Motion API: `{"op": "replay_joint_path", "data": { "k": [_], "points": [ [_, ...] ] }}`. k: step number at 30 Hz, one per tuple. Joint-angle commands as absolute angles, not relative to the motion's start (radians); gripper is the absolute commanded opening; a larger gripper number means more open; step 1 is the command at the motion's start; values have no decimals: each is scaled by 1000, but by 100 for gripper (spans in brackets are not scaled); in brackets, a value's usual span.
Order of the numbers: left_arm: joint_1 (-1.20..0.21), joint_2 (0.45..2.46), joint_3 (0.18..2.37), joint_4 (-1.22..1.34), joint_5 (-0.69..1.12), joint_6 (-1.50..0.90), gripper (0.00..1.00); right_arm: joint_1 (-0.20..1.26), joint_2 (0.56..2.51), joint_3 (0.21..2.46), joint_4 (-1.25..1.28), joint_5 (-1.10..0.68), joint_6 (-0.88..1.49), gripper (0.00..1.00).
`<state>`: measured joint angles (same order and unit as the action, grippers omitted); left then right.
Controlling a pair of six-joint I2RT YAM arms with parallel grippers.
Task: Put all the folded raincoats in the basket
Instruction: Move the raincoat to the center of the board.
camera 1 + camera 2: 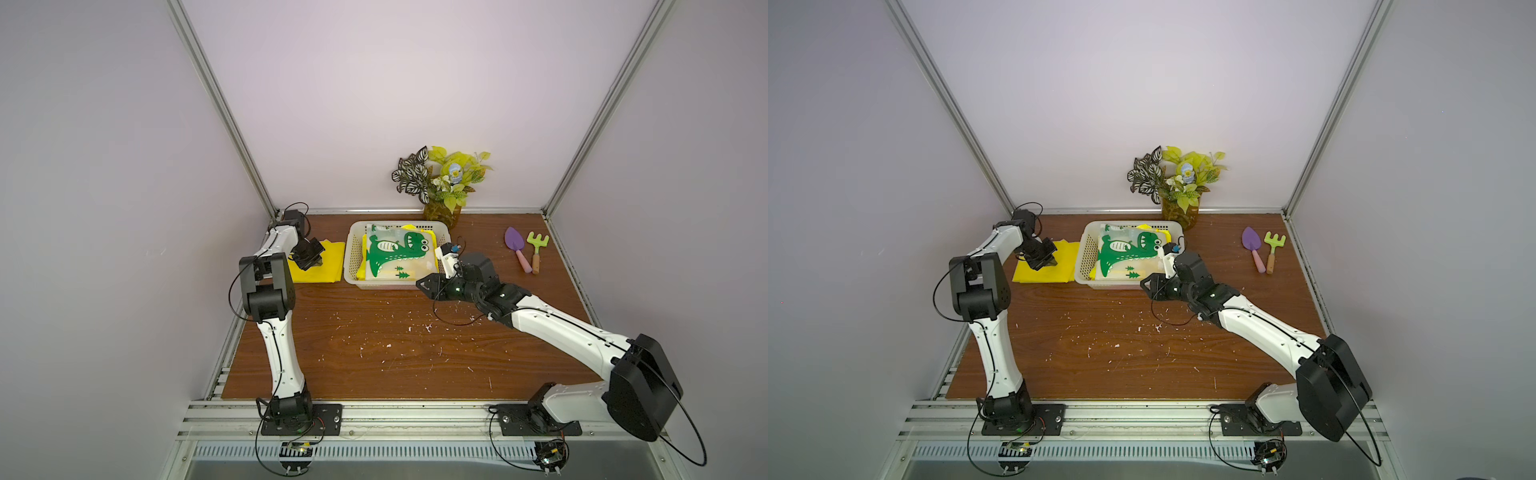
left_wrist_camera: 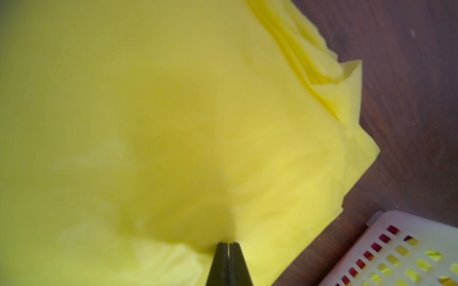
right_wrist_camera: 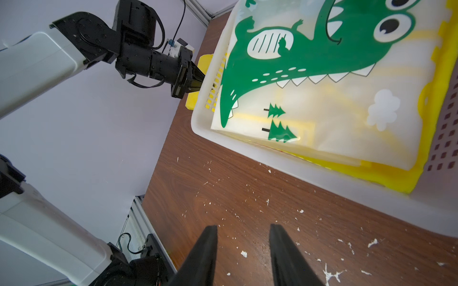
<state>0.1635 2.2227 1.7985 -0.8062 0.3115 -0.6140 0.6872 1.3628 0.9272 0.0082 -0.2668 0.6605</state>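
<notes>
- On my feed the basket (image 1: 352, 249) is white, its walls dotted with rows of small holes.
- The printed raincoat (image 1: 395, 253) is milky translucent, with a green dinosaur, green trees and a white cloud; yellow shows beneath.
- The folded raincoat (image 1: 328, 266) is plain yellow.
- The surface (image 1: 374, 340) is brown wood grain, flecked white.
- The trowel (image 1: 514, 241) is purple with a pink handle; the rake (image 1: 537, 243) is green.
- The plant (image 1: 444, 174) mixes lime leaves with dark, white-veined ones.
- The left end effector (image 2: 228, 245) and the right end effector (image 3: 243, 226) are black.

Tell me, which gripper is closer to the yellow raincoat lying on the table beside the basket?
Left. The left gripper is closed right on the yellow raincoat. The right gripper hangs open over the table across the basket, by its near right corner.
</notes>
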Motion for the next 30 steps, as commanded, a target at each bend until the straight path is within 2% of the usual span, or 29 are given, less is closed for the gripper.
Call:
{"op": "replay_joint_path", "data": {
  "k": [1, 15, 30],
  "points": [
    [176, 2229, 1819, -863, 288, -615, 0, 692, 1386, 961, 53, -286, 666, 41],
    [177, 2054, 1427, -874, 169, -464, 0, 696, 1449, 997, 51, -313, 673, 41],
    [160, 1597, 913, -871, 204, -469, 0, 761, 1399, 932, 50, -253, 722, 47]
  ]
}}
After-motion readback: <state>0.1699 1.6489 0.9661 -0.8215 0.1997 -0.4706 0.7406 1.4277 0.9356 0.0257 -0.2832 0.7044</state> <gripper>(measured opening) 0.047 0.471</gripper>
